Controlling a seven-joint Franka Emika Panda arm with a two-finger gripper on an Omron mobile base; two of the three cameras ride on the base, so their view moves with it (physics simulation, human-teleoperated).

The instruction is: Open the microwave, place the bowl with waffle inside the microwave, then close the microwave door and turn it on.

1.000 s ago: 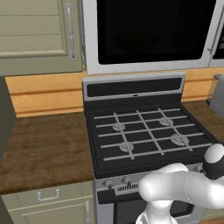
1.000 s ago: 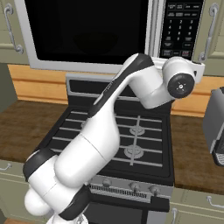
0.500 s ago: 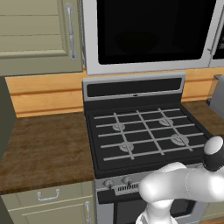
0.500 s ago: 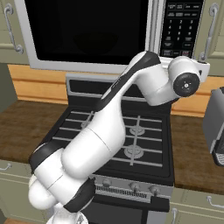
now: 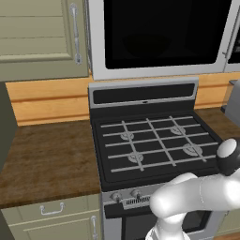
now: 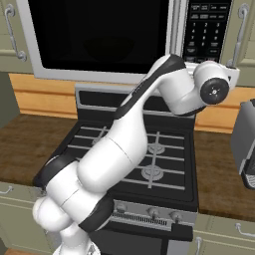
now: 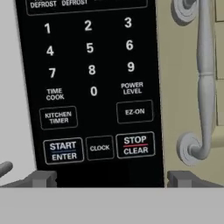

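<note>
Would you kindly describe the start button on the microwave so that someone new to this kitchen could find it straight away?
Above the black gas stove hangs the silver-grey microwave, with a dark button panel to the right of its black window. In the hand view, follow the panel down past the number keys to the bottom row of three. The START ENTER button is the leftmost, beside CLOCK and STOP CLEAR.

My white arm with dark joints (image 6: 134, 124) reaches up and forward, wrist level with the dark button panel (image 7: 89, 83); my jaws stand wide apart, holding nothing.

the microwave (image 5: 161, 37) hangs above the stove (image 5: 154, 143), cabinet (image 5: 40, 37) left.
</note>
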